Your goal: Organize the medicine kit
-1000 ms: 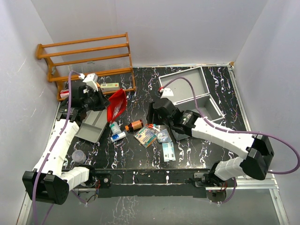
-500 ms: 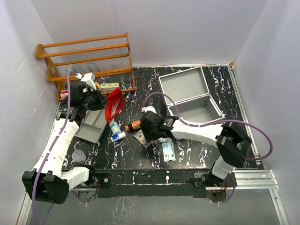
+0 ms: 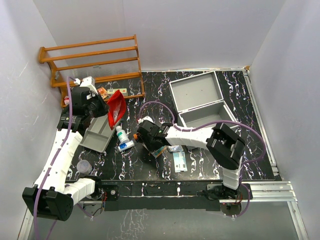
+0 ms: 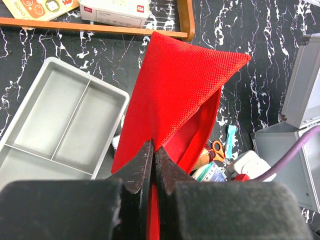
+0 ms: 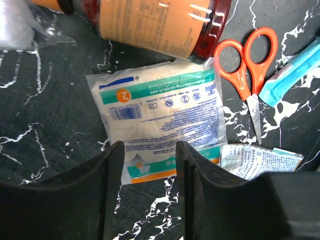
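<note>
Hidden: amber bottle cut off at the top of the right wrist view; print on the white packet too small to read.
Medicine kit: back right of the table, lid swung open.
Right gripper: left of kit, nearer the bases, well apart from it; jaws parted astride the packet's lower edge, gripping nothing.
Left gripper: far left of kit; clenched on red pouch.

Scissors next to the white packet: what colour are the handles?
Orange; the scissors show best in the right wrist view.
</note>
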